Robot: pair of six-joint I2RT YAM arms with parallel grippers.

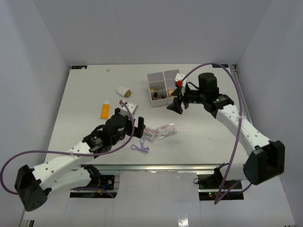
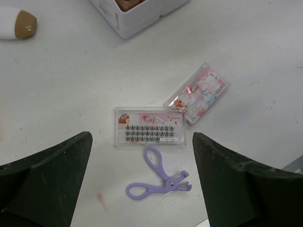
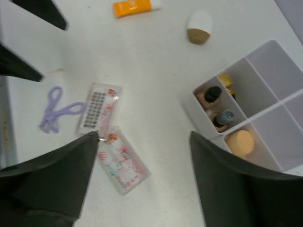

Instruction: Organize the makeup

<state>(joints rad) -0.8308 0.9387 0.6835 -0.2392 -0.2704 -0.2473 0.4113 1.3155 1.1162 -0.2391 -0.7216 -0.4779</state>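
White tabletop bears a lash packet beside purple tool.

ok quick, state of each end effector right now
Left end effector: open, holding nothing.
Right end effector: open, holding nothing.

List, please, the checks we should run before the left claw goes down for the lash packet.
1. Left claw open: ok.
2. Lash packet lined up under it: ok.
3. Second packet free of it: not ok, corners meet.
4. Purple tool clear of it: cannot tell, loop at its edge.
5. Right claw open, empty: ok.
6. White box has a bare compartment: ok.
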